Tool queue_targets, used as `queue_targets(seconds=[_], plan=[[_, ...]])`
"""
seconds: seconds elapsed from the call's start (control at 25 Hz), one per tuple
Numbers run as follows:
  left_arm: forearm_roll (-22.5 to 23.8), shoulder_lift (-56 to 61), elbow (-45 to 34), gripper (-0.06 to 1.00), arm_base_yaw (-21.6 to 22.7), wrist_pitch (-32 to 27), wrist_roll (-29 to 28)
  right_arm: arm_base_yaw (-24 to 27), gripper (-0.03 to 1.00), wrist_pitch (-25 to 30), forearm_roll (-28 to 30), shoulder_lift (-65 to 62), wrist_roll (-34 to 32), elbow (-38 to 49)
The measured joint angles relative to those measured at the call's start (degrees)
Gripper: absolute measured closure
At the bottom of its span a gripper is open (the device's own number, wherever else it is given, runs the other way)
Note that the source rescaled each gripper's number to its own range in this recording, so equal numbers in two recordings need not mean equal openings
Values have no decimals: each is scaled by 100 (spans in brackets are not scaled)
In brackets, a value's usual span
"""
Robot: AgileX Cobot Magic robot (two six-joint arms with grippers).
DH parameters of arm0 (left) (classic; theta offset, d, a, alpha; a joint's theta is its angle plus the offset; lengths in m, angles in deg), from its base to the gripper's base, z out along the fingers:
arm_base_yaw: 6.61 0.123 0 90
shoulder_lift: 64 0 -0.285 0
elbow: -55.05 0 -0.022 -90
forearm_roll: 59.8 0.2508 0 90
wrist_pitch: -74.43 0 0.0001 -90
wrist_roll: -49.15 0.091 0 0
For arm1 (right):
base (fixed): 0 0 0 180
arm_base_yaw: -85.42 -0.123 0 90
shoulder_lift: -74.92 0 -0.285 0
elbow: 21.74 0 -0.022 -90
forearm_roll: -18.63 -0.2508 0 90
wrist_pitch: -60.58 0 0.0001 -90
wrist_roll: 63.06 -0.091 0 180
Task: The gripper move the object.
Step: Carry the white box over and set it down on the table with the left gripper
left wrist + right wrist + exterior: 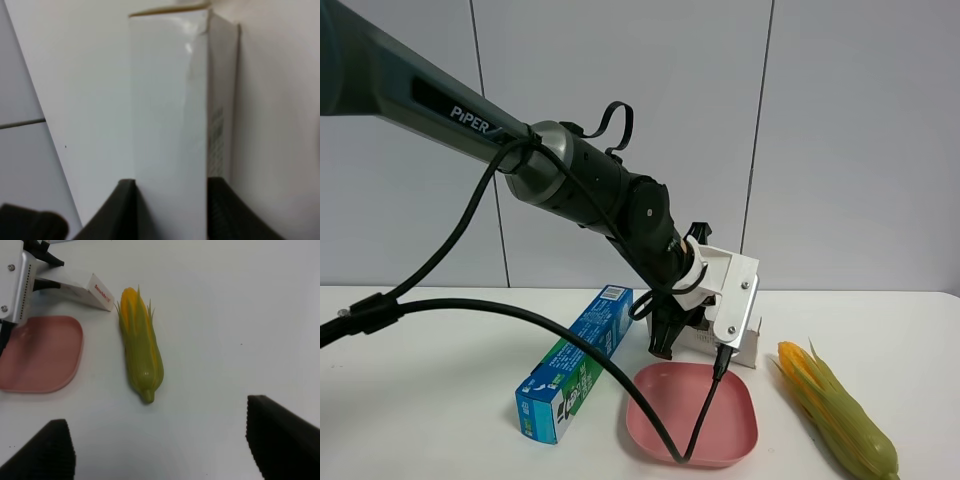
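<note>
A white table (420, 400) fills the lower half of the high view. The left arm (590, 190) slants down from the upper left to the centre. A blue-green box (575, 362) lies lower centre-left, with a pink plate (720, 425) to its right and a corn cob (835, 405) at lower right. The white carton (745, 348) rests on the table just behind the plate, right of centre. The left gripper (170, 210) is clamped on the carton, its 2 fingers (122, 210) pressed against opposite sides. The right gripper (160, 450) holds nothing, its 2 fingers (280, 440) wide apart above bare table.
</note>
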Motion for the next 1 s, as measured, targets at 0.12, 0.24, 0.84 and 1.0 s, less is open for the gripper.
queue_targets(seconds=[0.12,0.24,0.84,1.0], plan=[[0,0,0,94,0,-42,-5,0,-3,0,0,0,0,0],[0,28,55,94,0,-240,-5,0,-3,0,0,0,0,0],[0,1348,55,94,0,-650,-1040,0,-3,0,0,0,0,0],[142,1777,55,94,69,-747,-2583,0,-3,0,0,0,0,0]])
